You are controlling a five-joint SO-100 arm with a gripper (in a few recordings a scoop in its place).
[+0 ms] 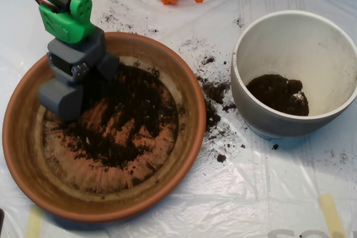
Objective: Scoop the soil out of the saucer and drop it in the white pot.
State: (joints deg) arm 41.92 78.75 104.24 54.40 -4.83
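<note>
The scoop (78,90), shells spread apart, sits in the saucer (192,121) at left of frame, touching the soil (131,115). More soil lies inside the white pot (290,43) at right.

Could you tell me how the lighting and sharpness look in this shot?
Overhead view: bright, even light; mild glare on the plastic sheet; white pot casts shadow inside onto its soil; scoop slightly soft; saucer reasonably sharp.
</note>
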